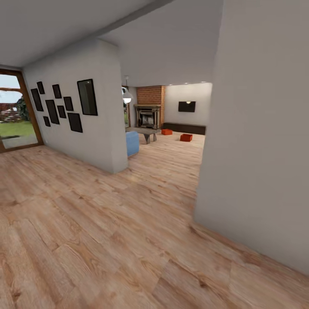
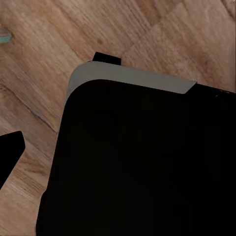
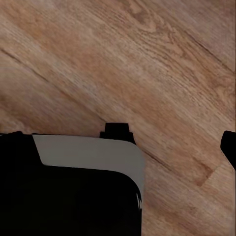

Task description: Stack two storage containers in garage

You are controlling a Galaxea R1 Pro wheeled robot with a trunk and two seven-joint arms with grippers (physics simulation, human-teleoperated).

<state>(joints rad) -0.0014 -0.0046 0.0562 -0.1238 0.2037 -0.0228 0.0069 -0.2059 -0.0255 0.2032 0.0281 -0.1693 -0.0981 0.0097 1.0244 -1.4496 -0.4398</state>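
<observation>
Approach stage, nothing yet picked up: seen from a hallway of light wood plank floor (image 1: 107, 231), looking through an opening between two white walls into the living room (image 1: 171, 128). Far inside, two storage containers, small orange-red blocks at this range: one (image 1: 167, 131) near the foot of the brick fireplace (image 1: 150, 109), the other (image 1: 186, 137) just to its right, before a long dark low cabinet (image 1: 184, 127) under the wall TV (image 1: 186, 106). Both resting on the plank floor, well apart from the robot. A blue sofa end (image 1: 132, 143) and a grey low bench (image 1: 143, 132) between viewer and fireplace. On the left wall, a cluster of black frames (image 1: 60, 107); beyond, a glazed wooden door (image 1: 17, 111) onto grass.

Wrist views aimed down at warm, strongly grained planks, partly blocked by the robot's own black, round-cornered body with a grey band (image 2: 128, 78) (image 3: 88, 152). State of either claw: cannot tell, fingers not made out.

Next move, by judgement: drive straight through the opening, skirting the right wall corner (image 1: 199, 171) and the sofa, and halt near a container. Smooth, lidless plastic bins; rigid walls likely to suit a rim or two-sided grasp.
</observation>
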